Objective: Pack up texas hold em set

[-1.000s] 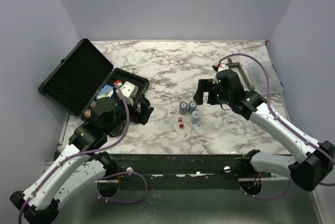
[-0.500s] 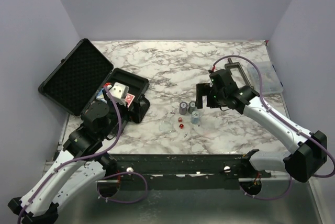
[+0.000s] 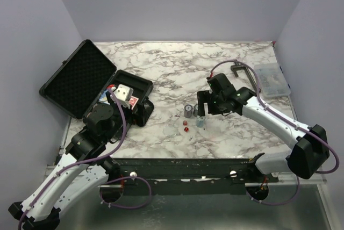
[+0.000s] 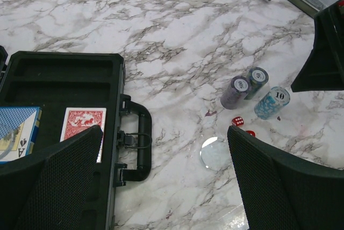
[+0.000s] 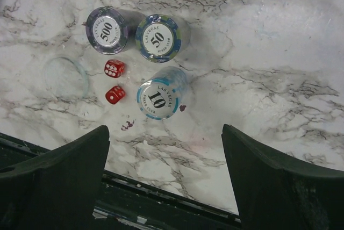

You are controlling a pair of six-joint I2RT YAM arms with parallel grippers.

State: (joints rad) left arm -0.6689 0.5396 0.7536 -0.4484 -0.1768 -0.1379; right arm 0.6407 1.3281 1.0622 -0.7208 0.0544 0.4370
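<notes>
**Three stacks and two dice out, two decks in**

Three chip stacks stand upright in a tight cluster on the marble table (image 3: 177,63), right of centre. One is marked 500 (image 5: 106,29), one marked 50 (image 5: 157,38) stands right beside it, and a pale blue one marked 10 (image 5: 157,100) is nearer the arms. Two red dice (image 5: 114,69) lie just beside the stacks on the case side. One clear disc (image 5: 66,77) lies flat next to the dice, between them and the case.

One black case (image 3: 80,77) lies open at the table's left, its lid thrown back to show bumpy foam. Its handle (image 4: 141,138) faces the chips. Two card decks sit side by side in its base: a blue box (image 4: 16,133) and a red-backed deck (image 4: 83,127).

The left gripper (image 4: 164,133) hovers over the case's front edge near the handle, its fingers spread wide and holding nothing. The right gripper (image 5: 165,130) hangs over the chip cluster, its fingers parted and empty. In its wrist view the 10 stack shows ahead, between the fingers. From above, its black body hides part of the cluster.

At the far right, behind the right arm, lie one dark clamp (image 3: 240,67) and one clear compartment box (image 3: 271,81), well apart from the chips.
</notes>
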